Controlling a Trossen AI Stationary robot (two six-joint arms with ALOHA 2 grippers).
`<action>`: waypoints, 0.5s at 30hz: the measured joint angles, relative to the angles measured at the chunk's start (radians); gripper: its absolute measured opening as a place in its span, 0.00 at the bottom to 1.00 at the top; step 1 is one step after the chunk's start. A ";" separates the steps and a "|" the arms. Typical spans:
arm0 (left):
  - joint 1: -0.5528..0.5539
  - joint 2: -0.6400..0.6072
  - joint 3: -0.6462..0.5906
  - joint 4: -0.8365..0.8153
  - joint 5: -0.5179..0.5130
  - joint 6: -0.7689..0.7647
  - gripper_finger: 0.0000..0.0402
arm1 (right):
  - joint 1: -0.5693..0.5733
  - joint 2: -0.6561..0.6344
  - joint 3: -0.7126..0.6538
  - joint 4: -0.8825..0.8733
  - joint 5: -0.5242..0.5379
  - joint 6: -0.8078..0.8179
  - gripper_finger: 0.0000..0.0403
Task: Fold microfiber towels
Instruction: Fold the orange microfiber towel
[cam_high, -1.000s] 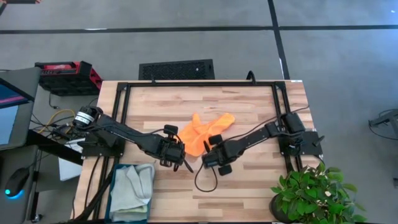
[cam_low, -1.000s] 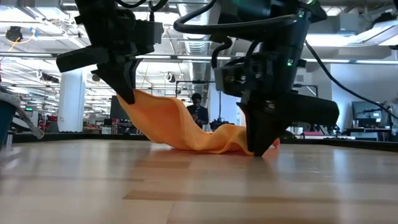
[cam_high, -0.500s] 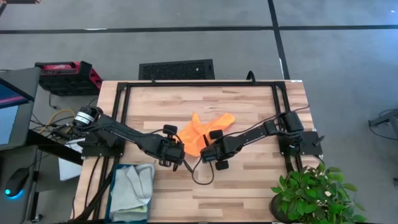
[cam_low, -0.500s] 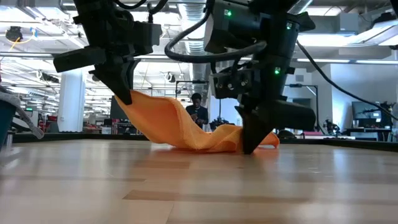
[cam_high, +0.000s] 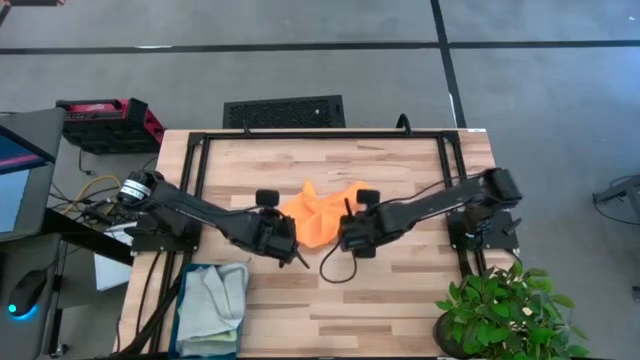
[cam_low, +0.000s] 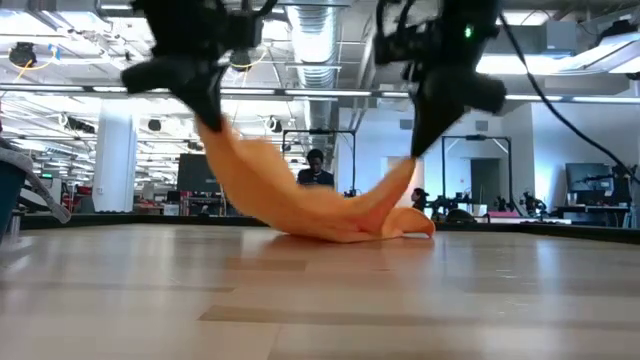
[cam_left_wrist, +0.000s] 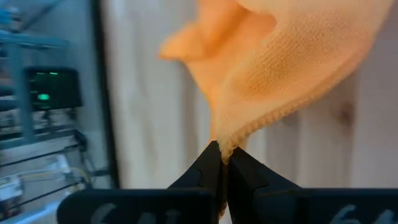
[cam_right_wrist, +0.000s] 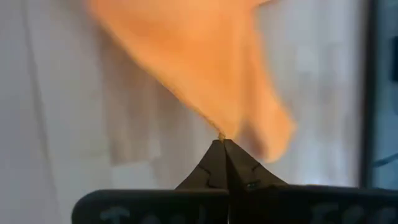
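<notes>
The bright orange microfiber towel (cam_high: 318, 215) hangs between my two grippers at the middle of the table. It sags to the wood in the low view (cam_low: 300, 195). My left gripper (cam_high: 287, 236) is shut on the towel's left end and also shows in the low view (cam_low: 211, 122). My right gripper (cam_high: 350, 228) is shut on its right end and also shows in the low view (cam_low: 416, 150). A light green towel (cam_high: 215, 295) lies in the teal bin (cam_high: 183, 322) at the near left. The grey-blue towels cannot be told apart there. My left gripper pinches the towel's stitched edge at a corner (cam_left_wrist: 227, 147) between its two fingers, coming from above. The cloth slopes down from the hold to the table. My right gripper pinches a point of the towel's other end (cam_right_wrist: 221, 134) between its two fingers, from above. That end is lifted; the towel's middle (cam_low: 345, 232) lies on the table.
A black frame (cam_high: 300, 135) runs along the table's far and side edges. A potted plant (cam_high: 500, 310) stands at the near right corner. A loose fold of the towel (cam_low: 412, 224) lies on the wood under my right gripper. A person shows far behind the table (cam_low: 318, 172).
Both grippers have risen with the towel's ends, the right one much more, and toward the far edge. The right end of the towel has been lifted off the wood; the middle stays down. The cloth now sags between the two holds.
</notes>
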 joint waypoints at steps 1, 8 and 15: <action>0.001 0.000 0.023 -0.016 -0.022 -0.003 0.00 | 0.000 -0.023 0.000 -0.002 0.028 0.007 0.00; 0.020 -0.018 0.199 -0.147 -0.166 0.002 0.00 | -0.019 -0.185 0.000 -0.037 0.182 0.012 0.00; 0.102 -0.097 0.347 -0.197 -0.208 0.038 0.00 | -0.062 -0.317 0.000 -0.058 0.340 -0.033 0.00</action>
